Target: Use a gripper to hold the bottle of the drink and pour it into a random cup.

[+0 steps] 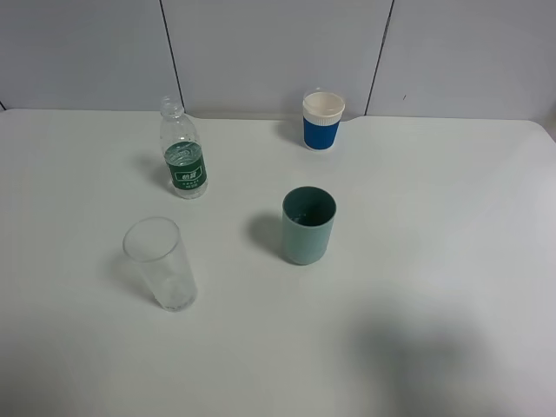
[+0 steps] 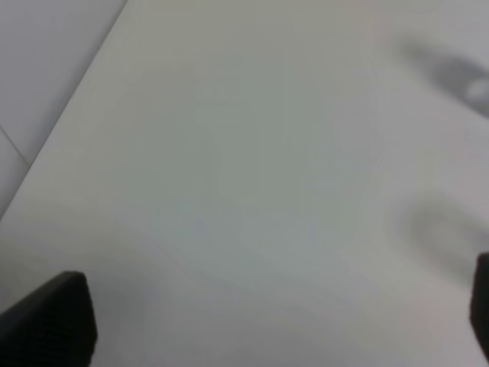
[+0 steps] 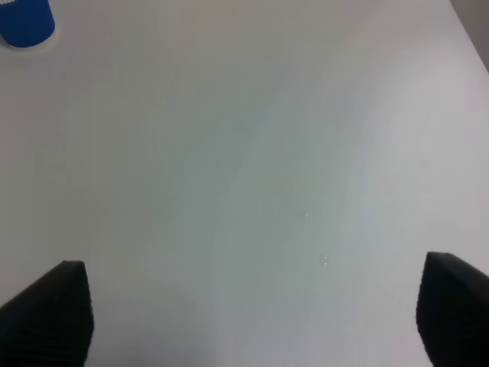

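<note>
Both grippers, left and right, hang wide open, holding nothing. Uncapped bottle stands near the table's far-left edge; teal cup mid-table, probably the easiest pour target.

1. A white bench fills most of the exterior high view, its matte top evenly lit.
2. Behind the bench's far edge stands a pale grey panelled wall, split by thin dark seams.
3. A soft shadow lies on the bench's near side.
</note>
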Motion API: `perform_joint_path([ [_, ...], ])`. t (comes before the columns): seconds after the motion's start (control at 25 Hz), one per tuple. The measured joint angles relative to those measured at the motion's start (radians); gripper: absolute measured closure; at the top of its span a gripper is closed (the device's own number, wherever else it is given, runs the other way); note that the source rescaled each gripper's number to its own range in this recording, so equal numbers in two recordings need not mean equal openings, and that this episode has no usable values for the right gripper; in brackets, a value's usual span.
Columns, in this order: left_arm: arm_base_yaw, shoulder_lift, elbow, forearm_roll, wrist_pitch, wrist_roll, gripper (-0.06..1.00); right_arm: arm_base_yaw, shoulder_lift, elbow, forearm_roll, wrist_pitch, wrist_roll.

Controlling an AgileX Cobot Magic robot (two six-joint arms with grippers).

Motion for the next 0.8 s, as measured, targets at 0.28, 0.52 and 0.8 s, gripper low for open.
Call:
perform_joint_path([
  [0.28, 0.0, -0.001, 0.062, 0.019, -0.035, 0.0, -0.05, 0.0, 0.0, 0.0, 0.0, 0.0, 0.0],
  [0.52, -0.042, -0.001, 0.074, 0.019, -0.095, -0.028, -0.05, 0.0, 0.0, 0.0, 0.0, 0.0, 0.0],
  [0.8, -0.134, -0.001, 0.11, 0.028, -0.153, -0.044, -0.05, 0.0, 0.0, 0.0, 0.0, 0.0, 0.0],
])
